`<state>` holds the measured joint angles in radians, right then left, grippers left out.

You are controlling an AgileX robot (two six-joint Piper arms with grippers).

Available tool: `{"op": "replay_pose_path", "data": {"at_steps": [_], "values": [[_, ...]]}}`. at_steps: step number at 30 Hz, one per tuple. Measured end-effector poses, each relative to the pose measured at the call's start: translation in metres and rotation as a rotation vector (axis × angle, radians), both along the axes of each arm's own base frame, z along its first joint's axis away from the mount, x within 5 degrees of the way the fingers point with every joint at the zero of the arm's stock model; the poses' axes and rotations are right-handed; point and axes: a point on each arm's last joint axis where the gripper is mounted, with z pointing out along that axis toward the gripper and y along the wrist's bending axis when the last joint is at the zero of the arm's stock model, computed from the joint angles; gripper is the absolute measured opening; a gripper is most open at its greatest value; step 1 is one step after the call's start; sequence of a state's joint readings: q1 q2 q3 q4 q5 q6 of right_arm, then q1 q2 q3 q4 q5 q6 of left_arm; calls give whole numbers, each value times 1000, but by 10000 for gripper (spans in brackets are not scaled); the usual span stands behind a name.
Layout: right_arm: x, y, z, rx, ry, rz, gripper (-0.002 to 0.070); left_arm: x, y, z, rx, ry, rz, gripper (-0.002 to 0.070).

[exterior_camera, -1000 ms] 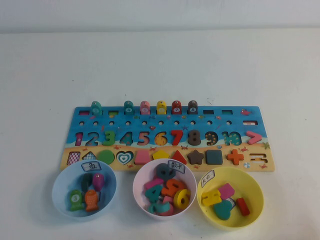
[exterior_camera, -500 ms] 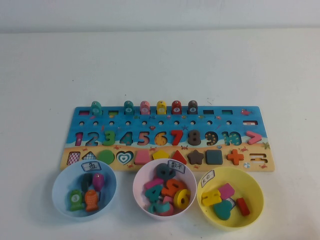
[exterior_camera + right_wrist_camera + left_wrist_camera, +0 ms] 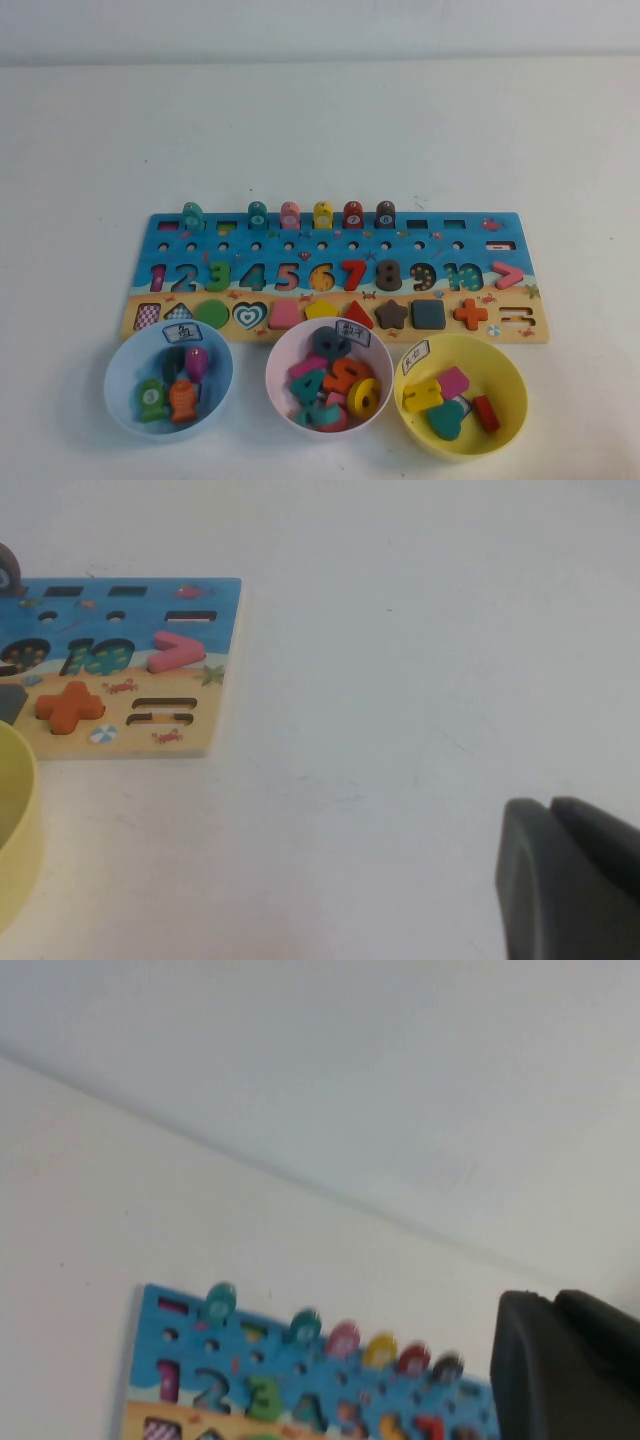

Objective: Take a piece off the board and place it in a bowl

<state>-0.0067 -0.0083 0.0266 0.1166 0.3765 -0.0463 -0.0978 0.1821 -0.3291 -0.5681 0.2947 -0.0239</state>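
Nothing on the table moved since earlier frames. Turquoise fish [image 3: 192, 215] upright at board [image 3: 335, 275] back-left, bowl [image 3: 168, 385] nearest it. Small, light, rigid wood: pinch flat sides. Left gripper [image 3: 565, 1365] off-table, pressed together; right gripper [image 3: 570, 880] right of board, closed.

The board [image 3: 300, 1380] lies on the white worktop [image 3: 90, 1220], w/ the turquoise piece [image 3: 220, 1300] upright at its far row's end. Left pincer [image 3: 565, 1365], dark, closed, is high above the table.
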Motion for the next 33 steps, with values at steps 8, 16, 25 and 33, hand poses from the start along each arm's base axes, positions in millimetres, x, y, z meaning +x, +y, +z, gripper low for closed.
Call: {"op": "replay_pose_path", "data": {"at_steps": [8, 16, 25, 33], "values": [[0, 0, 0, 2, 0, 0, -17, 57, -20, 98, 528, 372, -318, -4], [0, 0, 0, 2, 0, 0, -17, 163, -22, 115, 709, 669, -410, -4], [0, 0, 0, 2, 0, 0, -17, 256, -66, 58, 864, 906, -531, -4], [0, 0, 0, 2, 0, 0, -17, 287, -121, -3, 964, 1020, -665, -4]]}}
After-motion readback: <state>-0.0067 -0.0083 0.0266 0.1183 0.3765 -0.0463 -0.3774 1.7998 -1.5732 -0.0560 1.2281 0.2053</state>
